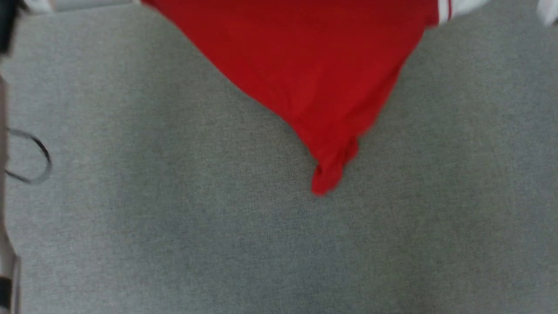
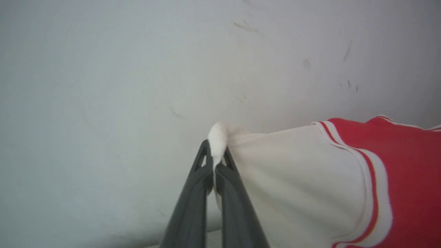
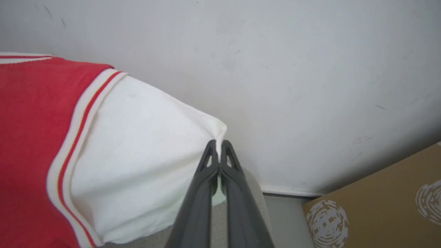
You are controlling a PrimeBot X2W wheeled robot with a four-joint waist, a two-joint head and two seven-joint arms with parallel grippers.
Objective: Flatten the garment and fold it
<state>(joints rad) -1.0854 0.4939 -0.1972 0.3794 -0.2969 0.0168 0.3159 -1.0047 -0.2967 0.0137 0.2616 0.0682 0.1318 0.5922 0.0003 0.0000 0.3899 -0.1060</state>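
Standing here, I can read no words, numbers or brand names anywhere. The nearest thing to a sign is on the brown cardboard box [image 3: 379,193] at the lower right of the right wrist view. It has two white round printed marks [image 3: 327,224] made of broken curved lines, like swirls, the right one cut by the frame edge. Neither holds letters. The garment [image 1: 305,65] shows plain red cloth and striped trim, without lettering.

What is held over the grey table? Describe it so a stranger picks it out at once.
Start at the wide grey cloth-covered table; over it hangs the garment, a sleeve tip pinched in the left gripper and the other in the right gripper. It is the one bright red thing, with white sleeves joined by red-and-white striped trim.
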